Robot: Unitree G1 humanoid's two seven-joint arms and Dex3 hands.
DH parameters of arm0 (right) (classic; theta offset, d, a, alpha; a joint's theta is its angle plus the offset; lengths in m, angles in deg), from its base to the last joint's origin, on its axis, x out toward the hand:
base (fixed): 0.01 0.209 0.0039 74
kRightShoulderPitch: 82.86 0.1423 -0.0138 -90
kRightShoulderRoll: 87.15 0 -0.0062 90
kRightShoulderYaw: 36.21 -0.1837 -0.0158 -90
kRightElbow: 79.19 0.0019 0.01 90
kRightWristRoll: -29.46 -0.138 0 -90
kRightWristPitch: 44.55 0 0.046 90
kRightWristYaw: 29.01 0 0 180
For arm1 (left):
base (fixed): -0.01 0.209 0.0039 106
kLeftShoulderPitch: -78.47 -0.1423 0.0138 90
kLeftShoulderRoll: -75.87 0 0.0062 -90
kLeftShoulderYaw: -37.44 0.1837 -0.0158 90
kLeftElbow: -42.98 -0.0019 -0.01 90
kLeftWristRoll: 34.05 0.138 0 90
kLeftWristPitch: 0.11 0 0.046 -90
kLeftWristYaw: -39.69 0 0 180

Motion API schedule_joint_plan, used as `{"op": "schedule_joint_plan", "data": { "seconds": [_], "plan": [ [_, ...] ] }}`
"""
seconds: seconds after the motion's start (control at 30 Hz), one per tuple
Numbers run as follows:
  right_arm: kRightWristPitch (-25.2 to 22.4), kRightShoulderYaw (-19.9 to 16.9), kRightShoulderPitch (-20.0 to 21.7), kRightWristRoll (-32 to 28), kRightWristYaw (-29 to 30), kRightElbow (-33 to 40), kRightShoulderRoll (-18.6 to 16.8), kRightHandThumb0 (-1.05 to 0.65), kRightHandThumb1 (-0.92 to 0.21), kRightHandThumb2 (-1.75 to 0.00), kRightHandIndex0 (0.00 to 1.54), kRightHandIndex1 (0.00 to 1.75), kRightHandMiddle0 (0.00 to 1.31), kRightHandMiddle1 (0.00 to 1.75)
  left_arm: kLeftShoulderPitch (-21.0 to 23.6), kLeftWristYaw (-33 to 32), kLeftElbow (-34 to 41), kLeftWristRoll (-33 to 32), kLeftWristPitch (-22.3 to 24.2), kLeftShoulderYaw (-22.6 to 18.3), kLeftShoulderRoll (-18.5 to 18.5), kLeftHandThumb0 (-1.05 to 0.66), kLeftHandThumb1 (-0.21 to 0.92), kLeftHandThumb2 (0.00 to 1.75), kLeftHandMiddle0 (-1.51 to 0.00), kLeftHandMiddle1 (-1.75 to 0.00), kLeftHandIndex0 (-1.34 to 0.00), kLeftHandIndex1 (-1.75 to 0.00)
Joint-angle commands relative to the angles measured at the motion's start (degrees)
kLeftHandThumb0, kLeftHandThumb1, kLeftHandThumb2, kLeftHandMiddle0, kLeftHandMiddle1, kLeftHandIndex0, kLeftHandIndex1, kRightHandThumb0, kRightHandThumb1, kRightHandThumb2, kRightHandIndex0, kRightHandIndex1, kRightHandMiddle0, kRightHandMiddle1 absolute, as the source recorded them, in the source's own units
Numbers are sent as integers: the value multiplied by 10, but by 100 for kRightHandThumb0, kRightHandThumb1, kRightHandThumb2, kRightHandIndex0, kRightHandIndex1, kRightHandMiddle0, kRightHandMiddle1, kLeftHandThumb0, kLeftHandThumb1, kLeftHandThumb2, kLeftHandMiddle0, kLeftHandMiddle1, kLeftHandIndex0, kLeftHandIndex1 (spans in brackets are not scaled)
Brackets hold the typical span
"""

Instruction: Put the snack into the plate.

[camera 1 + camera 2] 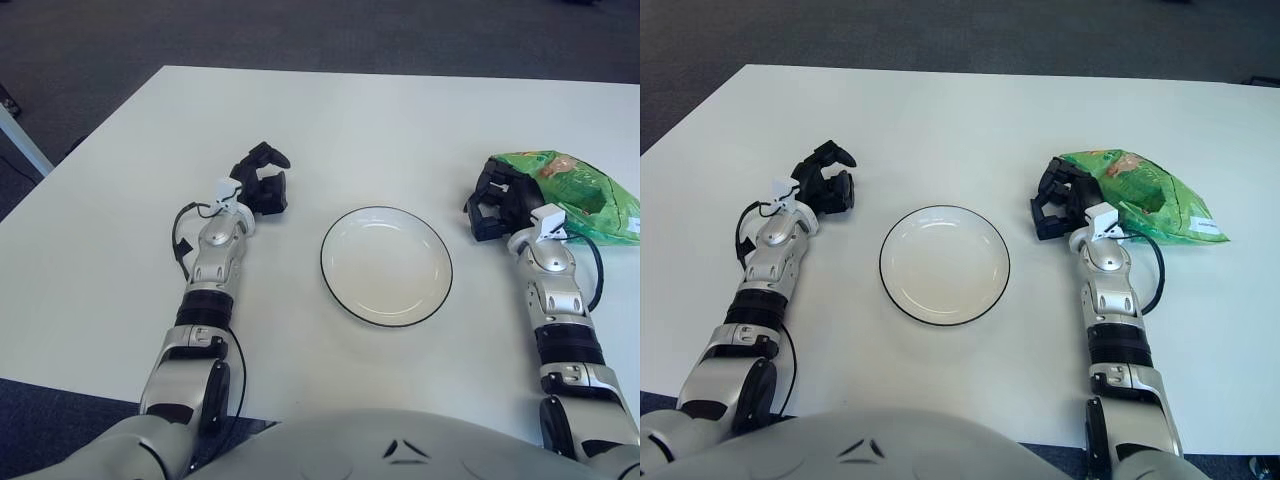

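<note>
Both my forearms stretch forward over the table (120, 250), one to each side of the plate (386, 266). My left hand (259, 183) shows left of the plate, well apart from it, fingers curled and holding nothing. My right hand (1059, 203) shows right of the plate, fingers bent at the snack bag (1140, 195).

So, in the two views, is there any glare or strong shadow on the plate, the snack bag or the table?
Left eye view: the plate shows soft sheen only, and the table is evenly lit; the shadow under the left hand is faint. Right eye view: the green snack bag has small bright glints on its crinkled foil beside the right hand; nothing is washed out.
</note>
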Motion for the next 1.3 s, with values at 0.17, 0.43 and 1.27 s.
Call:
{"op": "schedule_joint_plan", "data": {
  "seconds": [0.17,0.43,1.27],
  "plan": [
    [-43,9,-39,-1,-25,3,-9,0,13,-170,95,138,87,175,-32,1,-34,0,15,3,8,-46,38,123,-115,-175,-56,-175],
    [-42,-11,-53,8,6,99,-8,0,17,-174,97,142,89,175,-25,1,-49,1,6,5,9,-45,40,122,-115,-175,-55,-175],
    [63,-59,-106,202,36,363,75,0,14,-174,95,149,83,175,-16,-7,-71,4,-9,4,15,-45,39,123,-114,-175,-55,-175]
  ]
}}
